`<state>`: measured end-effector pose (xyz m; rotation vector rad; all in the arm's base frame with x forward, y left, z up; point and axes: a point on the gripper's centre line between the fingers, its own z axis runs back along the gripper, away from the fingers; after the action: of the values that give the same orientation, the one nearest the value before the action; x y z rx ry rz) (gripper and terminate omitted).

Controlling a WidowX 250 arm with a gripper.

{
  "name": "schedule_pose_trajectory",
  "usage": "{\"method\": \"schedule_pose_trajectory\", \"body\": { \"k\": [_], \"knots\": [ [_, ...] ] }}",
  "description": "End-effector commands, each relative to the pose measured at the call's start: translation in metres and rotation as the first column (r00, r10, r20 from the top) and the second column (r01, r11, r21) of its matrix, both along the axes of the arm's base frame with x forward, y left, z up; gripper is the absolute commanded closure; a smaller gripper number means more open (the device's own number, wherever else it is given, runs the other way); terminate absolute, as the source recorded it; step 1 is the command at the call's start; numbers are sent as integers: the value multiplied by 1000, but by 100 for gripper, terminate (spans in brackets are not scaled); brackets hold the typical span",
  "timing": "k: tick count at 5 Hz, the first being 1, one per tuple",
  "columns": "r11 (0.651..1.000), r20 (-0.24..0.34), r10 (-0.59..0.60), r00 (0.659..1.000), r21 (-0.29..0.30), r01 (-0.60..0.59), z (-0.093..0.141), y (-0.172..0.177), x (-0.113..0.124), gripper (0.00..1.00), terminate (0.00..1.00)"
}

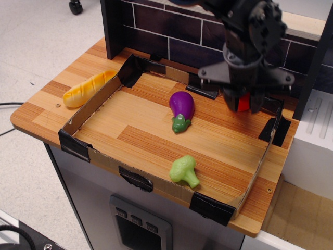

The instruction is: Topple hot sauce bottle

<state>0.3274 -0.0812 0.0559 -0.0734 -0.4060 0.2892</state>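
Only a small red patch of the hot sauce bottle (242, 103) shows, at the back right of the tray. The rest of it, label included, is hidden behind my gripper. My gripper (243, 105) hangs low over that spot with its dark fingers (230, 100) pressed on either side of the red patch, so it looks shut on the bottle. I cannot tell whether the bottle stands upright or leans.
The cardboard-walled tray (88, 107) also holds a purple eggplant (181, 108) in the middle and a green broccoli (184, 170) near the front wall. A yellow bread loaf (87, 88) lies outside the left wall. A dark brick wall (171, 36) stands behind.
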Motion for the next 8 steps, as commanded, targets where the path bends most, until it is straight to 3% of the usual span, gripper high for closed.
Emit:
{"method": "schedule_pose_trajectory", "body": {
  "k": [1,3,4,5,6,7,8],
  "knots": [
    [995,-45,94,994,-8,-95,-17,-11,-6,100,0],
    [992,-117,121,986,-16,-124,-32,-8,-17,100,0],
    [992,-148,120,982,-17,-124,-33,-6,-20,0,0],
    [995,-106,102,989,8,-102,-32,-6,-19,0,0],
    [995,-97,100,990,-9,-102,-24,-7,-17,0,0],
    [991,-40,134,990,-18,-135,-8,-7,-16,0,0],
    [985,-41,163,986,-48,-165,10,-5,-13,0,0]
  ]
}}
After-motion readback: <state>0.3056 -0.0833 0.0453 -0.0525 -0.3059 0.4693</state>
